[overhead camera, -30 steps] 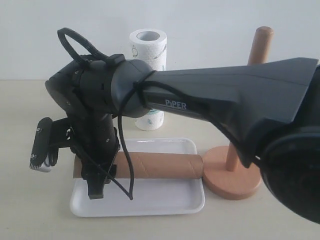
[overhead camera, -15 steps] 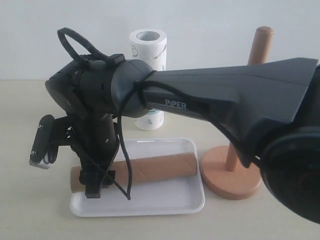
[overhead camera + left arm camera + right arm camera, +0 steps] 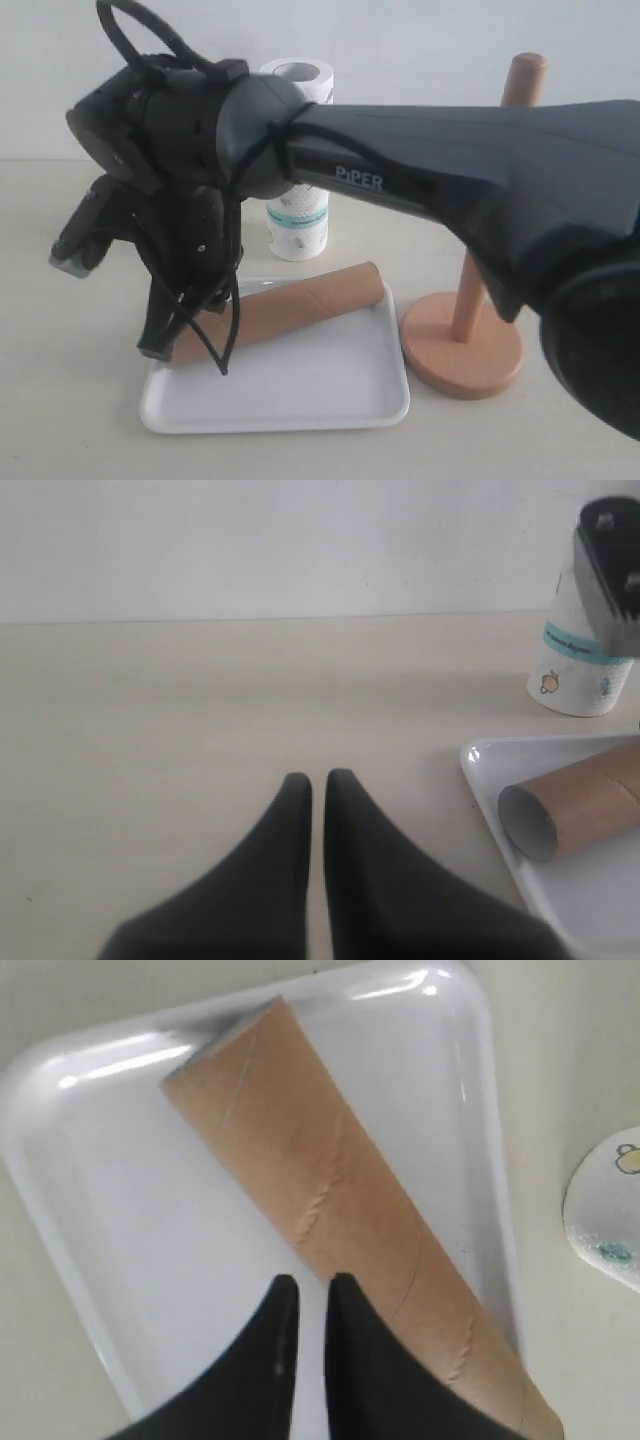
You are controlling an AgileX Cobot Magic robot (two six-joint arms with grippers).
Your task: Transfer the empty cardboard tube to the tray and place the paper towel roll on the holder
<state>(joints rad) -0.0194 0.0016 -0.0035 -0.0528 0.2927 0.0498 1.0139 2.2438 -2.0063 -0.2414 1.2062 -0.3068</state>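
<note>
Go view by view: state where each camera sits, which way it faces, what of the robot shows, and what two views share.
Exterior view: off the arms, looking across the table at the tray, cardboard tube, paper towel roll and holder; the right arm crosses the picture.
Left wrist view: on the left wrist, low, facing along the tabletop; the left gripper shows, shut.
Right wrist view: on the right wrist, facing down onto the tray; the right gripper shows, shut.
Shared: all three show the tube on the tray.
</note>
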